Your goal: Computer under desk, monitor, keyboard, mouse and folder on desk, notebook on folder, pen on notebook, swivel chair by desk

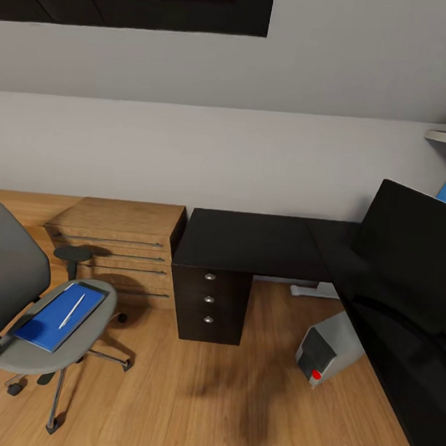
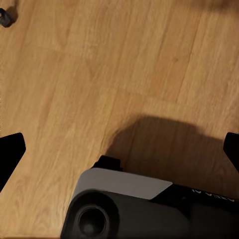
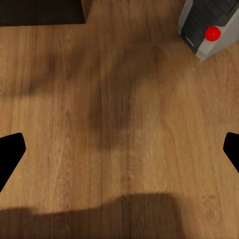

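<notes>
A: Folder (image 1: 57, 316) is seen flat on the swivel chair (image 1: 48, 344) seat, pen (image 1: 71, 311) across it. Grippers?

B: Left gripper (image 2: 119, 149) and right gripper (image 3: 119, 149) are spread, nothing held, carried over floor. Computer (image 1: 327, 350) is tucked under the desk (image 1: 248, 241); probably approach is in progress.

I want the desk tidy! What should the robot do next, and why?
Probably roll toward the chair at its left. The blue folder lies on the seat with a pen on top, the black desk has a large monitor on it, and both open grippers, left and right, hang over the floor.
</notes>
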